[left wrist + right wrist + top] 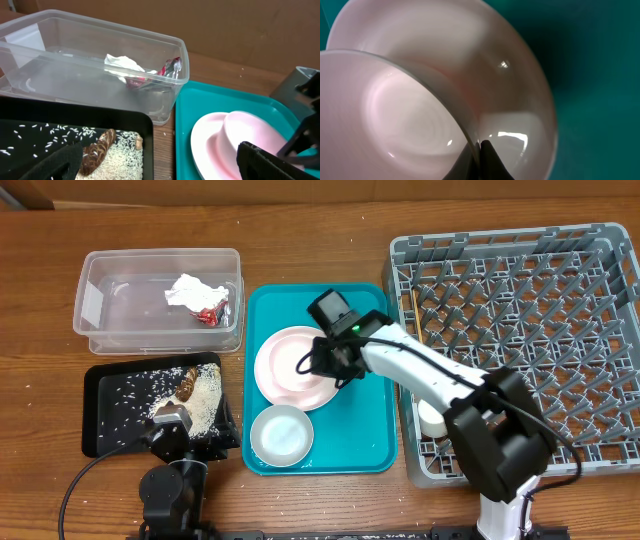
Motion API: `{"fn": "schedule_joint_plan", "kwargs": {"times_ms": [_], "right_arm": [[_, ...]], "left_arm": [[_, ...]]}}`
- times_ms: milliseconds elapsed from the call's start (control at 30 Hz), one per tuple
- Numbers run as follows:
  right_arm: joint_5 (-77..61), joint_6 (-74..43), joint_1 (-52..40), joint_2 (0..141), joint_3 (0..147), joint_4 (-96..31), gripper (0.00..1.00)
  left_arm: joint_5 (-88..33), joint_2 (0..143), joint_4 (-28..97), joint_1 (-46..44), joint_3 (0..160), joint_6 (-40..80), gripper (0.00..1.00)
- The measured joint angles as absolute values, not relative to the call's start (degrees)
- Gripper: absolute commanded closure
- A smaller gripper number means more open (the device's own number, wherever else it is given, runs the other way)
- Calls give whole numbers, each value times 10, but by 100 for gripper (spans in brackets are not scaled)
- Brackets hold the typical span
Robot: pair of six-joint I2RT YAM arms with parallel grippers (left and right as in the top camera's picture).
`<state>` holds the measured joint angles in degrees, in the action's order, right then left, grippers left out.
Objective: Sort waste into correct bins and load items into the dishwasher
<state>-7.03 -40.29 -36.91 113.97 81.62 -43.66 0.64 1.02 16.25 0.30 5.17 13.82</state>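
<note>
My right gripper is shut on the thin rim of a pinkish-white bowl that sits on the pink plate in the teal tray. The plate shows behind the bowl in the right wrist view and in the left wrist view. My left gripper is open and empty over the front edge of the black tray, which holds rice and brown scraps. The clear tub holds the white tissue and the red wrapper. The grey dish rack stands at the right.
A second, whiter bowl sits at the front of the teal tray. A small white cup stands in the rack's front left corner. The right arm reaches across the tray from the rack side.
</note>
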Motion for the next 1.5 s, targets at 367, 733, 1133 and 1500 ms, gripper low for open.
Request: {"fn": "schedule_joint_plan", "kwargs": {"times_ms": [367, 733, 1133, 1500], "right_arm": [[225, -403, -286, 888, 830, -594, 96], [572, -405, -115, 857, 791, -691, 96], [641, -405, -78, 926, 715, -676, 96], [698, -406, -105, 1008, 715, -678, 96]], "left_arm": [[6, 10, 163, 3, 52, 138, 0], [6, 10, 163, 3, 52, 138, 0], [6, 10, 163, 3, 52, 138, 0], [6, 10, 163, 3, 52, 138, 0]]}}
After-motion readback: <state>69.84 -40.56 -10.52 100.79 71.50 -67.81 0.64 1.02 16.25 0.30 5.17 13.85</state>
